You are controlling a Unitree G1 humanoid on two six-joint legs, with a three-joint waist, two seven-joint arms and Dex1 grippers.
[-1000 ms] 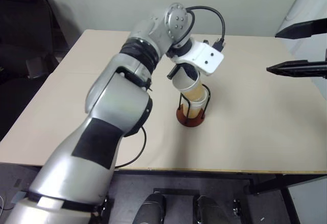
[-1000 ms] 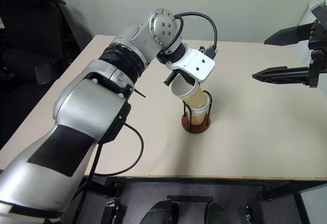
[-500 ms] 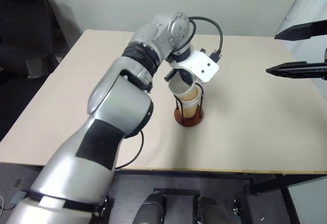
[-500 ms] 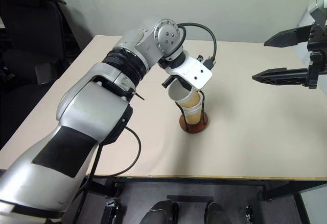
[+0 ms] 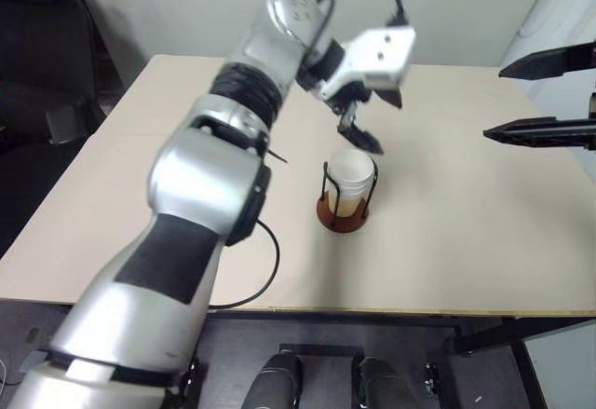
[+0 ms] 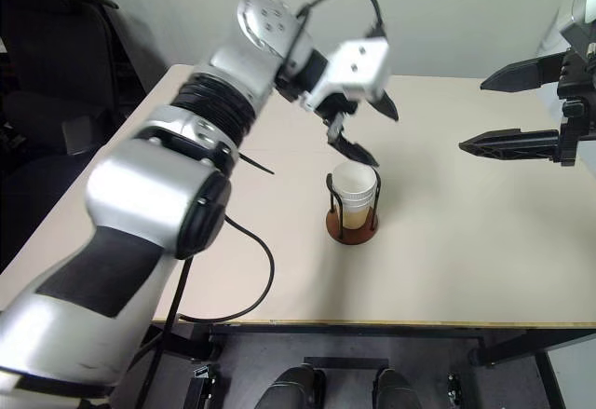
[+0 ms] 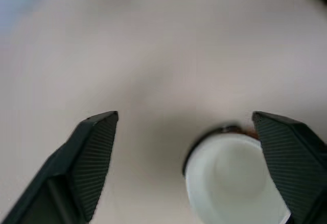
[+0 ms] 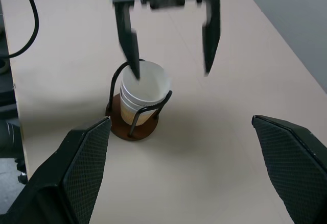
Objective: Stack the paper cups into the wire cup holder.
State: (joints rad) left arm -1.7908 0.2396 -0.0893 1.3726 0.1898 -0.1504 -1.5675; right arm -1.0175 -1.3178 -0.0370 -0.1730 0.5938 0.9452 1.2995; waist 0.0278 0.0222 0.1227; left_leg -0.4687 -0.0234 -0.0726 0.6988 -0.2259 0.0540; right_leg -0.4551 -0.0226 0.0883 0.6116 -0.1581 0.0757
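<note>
Left eye view: the left gripper (image 5: 371, 122) is hanging above the table (image 5: 466, 232), its two black fingers spread apart and gripping nothing. It is sitting just above and slightly behind the cups (image 5: 351, 178), clear of them. The cups are standing nested, upright, inside the holder (image 5: 343, 211), whose reddish base is resting on the table near its middle. The black wire loops are rising on either side of the stack. At the right edge the right gripper (image 5: 540, 92) is showing as two long black fingers held wide apart, well away from the holder and carrying nothing.

Right eye view: the same layout is showing. The left gripper's lower fingertip (image 6: 358, 156) is hanging just over the top cup's white rim, with a gap between them. The right gripper is staying off to the right, above the table's far side.

Left wrist view: the left gripper's two fingers are standing wide apart. The white mouth of the top cup (image 7: 232, 183) is lying close beside one finger, and a sliver of the base is peeking out behind the rim. Bare table surface is lying between the fingers.

Right wrist view: the right gripper's own two fingers are splayed wide. Beyond them the holder (image 8: 134, 123) is carrying the cups, tan sides showing below white rims. The left gripper (image 8: 166, 40) is hanging above the stack, fingers apart, one tip (image 8: 134, 68) overlapping the top rim as seen from here.
</note>
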